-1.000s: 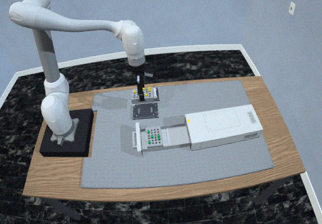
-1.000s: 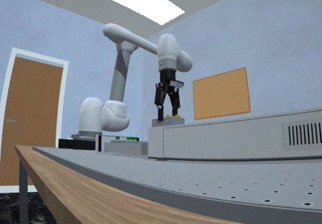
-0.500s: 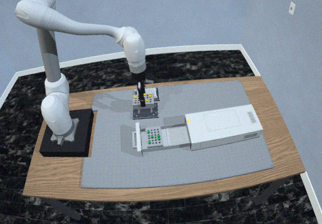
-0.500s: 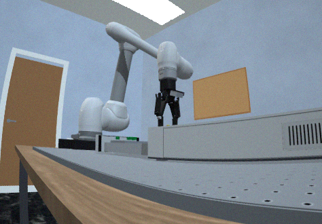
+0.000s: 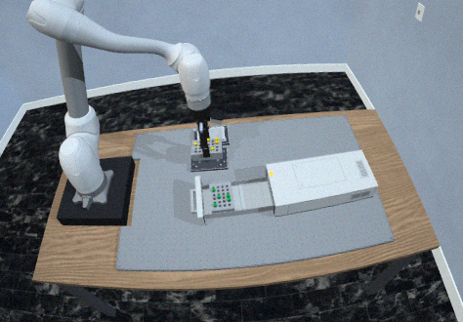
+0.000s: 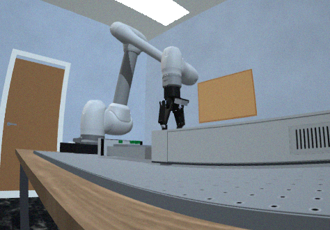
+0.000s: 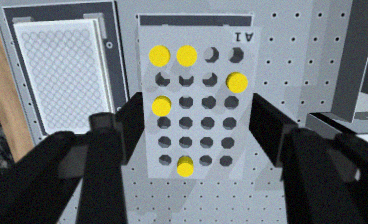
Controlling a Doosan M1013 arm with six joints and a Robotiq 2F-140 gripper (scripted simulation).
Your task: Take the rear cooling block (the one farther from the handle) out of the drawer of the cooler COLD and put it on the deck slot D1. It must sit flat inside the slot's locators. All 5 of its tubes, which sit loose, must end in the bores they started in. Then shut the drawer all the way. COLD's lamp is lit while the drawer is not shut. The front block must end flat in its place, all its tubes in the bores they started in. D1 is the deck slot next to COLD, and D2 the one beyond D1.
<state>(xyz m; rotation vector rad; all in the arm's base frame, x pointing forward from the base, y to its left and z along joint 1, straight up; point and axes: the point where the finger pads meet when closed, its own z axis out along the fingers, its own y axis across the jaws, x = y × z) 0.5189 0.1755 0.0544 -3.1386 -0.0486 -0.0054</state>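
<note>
at far left in the top view, the arm's black base [image 5: 119, 209] [image 6: 78, 148] stands on the wooden table [image 5: 78, 262] [image 6: 69, 205]. further right, the drawer [image 5: 253, 211] of the cooler stands open, its white handle panel [image 5: 199, 201] at the left end. just behind, the gripper [image 5: 205, 153] [image 6: 172, 126] [image 7: 196, 107] points downward, fingers closed on opposite sides of the rear cooling block [image 5: 197, 157] [image 7: 174, 92]. the block is held above slot d1 [image 5: 209, 166] [image 7: 195, 20]; the exterior view hides it behind the cooler. five yellow tubes [image 7: 159, 56] show in its bores. behind it, a white plate [image 5: 220, 132] [image 7: 65, 75] occupies the slot beyond. slightly right of the handle, the front block [image 5: 223, 209] sits in the drawer, green tubes [image 5: 219, 196] [image 6: 135, 142] in its bores. at right is the white cooler [image 5: 322, 180] [image 6: 226, 143], its yellow lamp [image 5: 272, 174] lit.
</note>
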